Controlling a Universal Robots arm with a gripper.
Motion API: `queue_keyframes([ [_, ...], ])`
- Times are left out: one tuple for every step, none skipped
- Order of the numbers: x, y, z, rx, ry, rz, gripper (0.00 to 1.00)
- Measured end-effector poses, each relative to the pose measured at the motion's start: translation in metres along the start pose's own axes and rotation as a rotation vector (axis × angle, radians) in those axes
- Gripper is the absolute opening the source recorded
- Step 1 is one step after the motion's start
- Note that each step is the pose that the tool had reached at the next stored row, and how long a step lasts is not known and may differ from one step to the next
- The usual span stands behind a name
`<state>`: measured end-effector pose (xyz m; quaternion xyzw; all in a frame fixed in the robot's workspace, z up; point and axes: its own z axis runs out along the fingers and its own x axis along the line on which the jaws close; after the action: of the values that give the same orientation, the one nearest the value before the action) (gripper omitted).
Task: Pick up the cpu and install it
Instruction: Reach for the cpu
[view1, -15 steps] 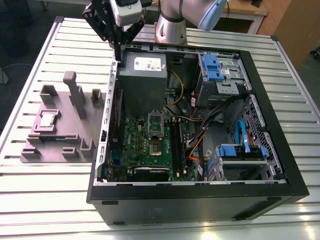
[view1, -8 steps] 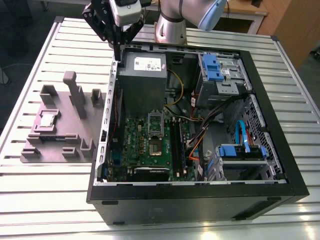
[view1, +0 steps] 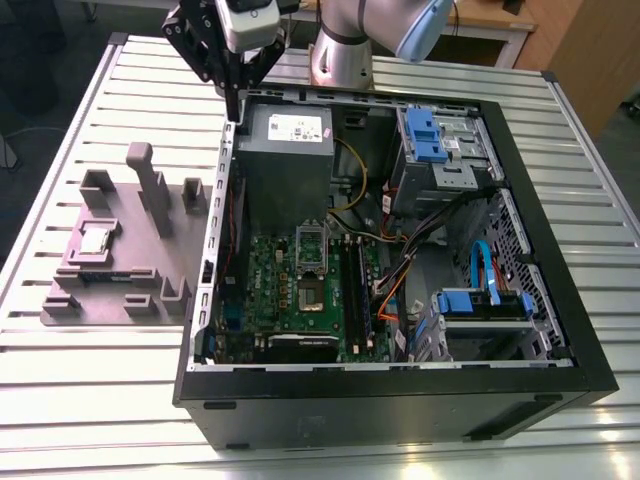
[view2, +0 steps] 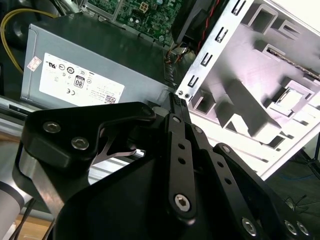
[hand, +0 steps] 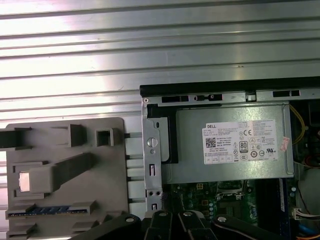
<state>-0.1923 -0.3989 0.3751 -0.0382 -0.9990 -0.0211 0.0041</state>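
A slatted metal table (view1: 90, 400) spans the exterior view, ribs running crosswise; light glares off its slats (strongest in the first wrist view); behind it stand a wooden cabinet (view1: 590, 60) and a white-framed desk (view1: 495, 25); dark floor (view1: 30, 120) lies at the exterior view's left.

There are one ribbed metal desk (view1: 90, 390), one open black computer case (view1: 380, 400), one grey white-labelled metal box (view1: 285, 170), one green circuit board (view1: 265, 275), two blue plastic drive brackets (view1: 432, 128) (view1: 482, 302), one grey moulded tray (view1: 150, 255) and one small silvery square cpu (view1: 97, 240).
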Motion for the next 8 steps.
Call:
queue_keyframes([
  [0.0003,0.0000,0.0000,0.0000,0.0000,0.000,0.10],
  [0.0007,-0.0001,0.0000,0.0000,0.0000,0.000,0.10],
  [0.0010,-0.0001,0.0001,0.0000,0.0000,0.000,0.10],
  [0.0013,-0.0001,0.0001,0.0000,0.0000,0.000,0.10],
  [0.0017,-0.0001,0.0001,0.0000,0.0000,0.000,0.10],
  [0.0020,-0.0002,0.0001,0.0000,0.0000,0.000,0.10],
  [0.0024,-0.0002,0.0002,0.0000,0.0000,0.000,0.10],
  [0.0028,-0.0002,0.0002,0.0000,0.0000,0.000,0.10],
])
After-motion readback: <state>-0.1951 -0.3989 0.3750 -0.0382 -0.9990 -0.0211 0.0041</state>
